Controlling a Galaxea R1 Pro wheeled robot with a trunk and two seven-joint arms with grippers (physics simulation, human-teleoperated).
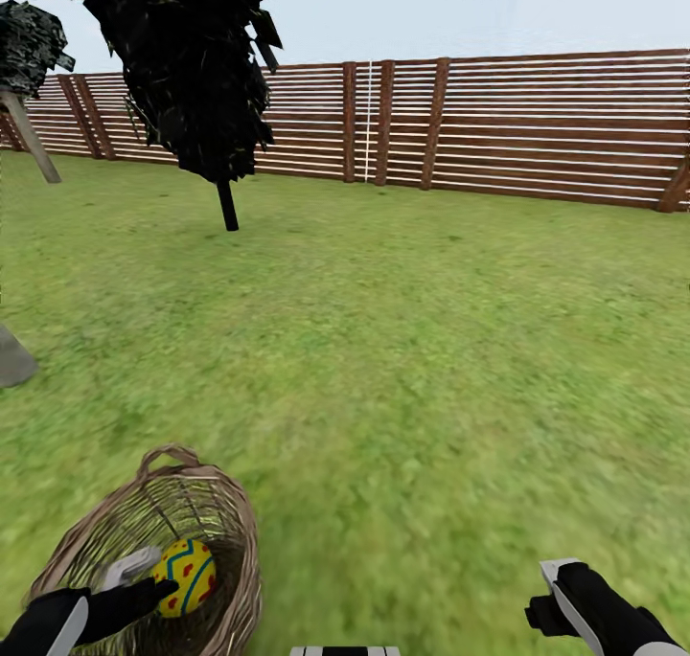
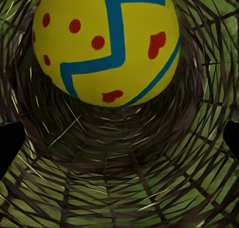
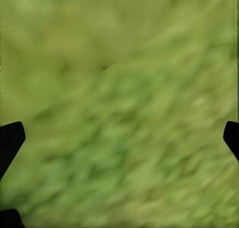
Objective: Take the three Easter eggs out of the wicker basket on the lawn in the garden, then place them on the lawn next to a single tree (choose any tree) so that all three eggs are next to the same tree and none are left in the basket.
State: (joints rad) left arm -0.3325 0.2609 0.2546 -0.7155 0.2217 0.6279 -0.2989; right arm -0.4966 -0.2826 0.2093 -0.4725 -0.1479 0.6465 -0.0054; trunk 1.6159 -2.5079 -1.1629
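A yellow Easter egg [image 1: 187,575] with red spots and a blue zigzag band sits inside the wicker basket [image 1: 230,512], right at the fingertips of the left tool [image 1: 153,584], which reaches into the basket's mouth. In the left wrist view the egg [image 2: 104,43] lies straight ahead of the tool against the woven wall [image 2: 124,178], with the two dark fingertips [image 2: 10,143] set wide apart at either edge; whether they grip the egg cannot be told. The basket lies tilted on the lawn [image 1: 431,350], its thin handle [image 1: 168,457] on the side away from the tool. The right tool [image 1: 561,599] hovers well apart from the basket over bare grass [image 3: 119,108], its fingertips [image 3: 10,138] spread wide with nothing between them. Beyond the left tool stand an all-black tree [image 1: 192,62], a pale trunk [image 1: 29,139], and a brown slat fence [image 1: 537,124].
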